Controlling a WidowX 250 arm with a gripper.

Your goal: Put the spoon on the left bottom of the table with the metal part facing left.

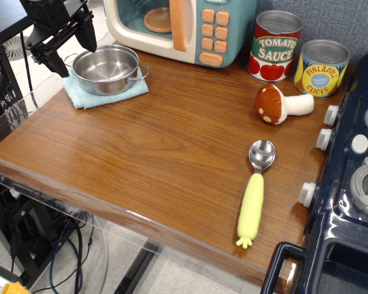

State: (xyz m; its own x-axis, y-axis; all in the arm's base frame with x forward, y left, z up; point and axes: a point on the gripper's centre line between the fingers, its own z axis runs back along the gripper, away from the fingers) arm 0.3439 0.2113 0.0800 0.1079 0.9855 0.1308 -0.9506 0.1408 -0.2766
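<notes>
1 spoon (pixel 256 195), 2 cans (pixel 275 46), 1 pot (pixel 105 69), 1 gripper (pixel 70 54) spread, empty.

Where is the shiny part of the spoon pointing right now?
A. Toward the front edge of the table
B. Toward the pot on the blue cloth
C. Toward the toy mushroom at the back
C, because the spoon lies near the right side of the table with its metal part at the far end, just below the mushroom, and its yellow-green handle toward the front edge.

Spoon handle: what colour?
Pale yellow-green; the spoon has a shiny silver bowl. Only view: observation.image.
</notes>
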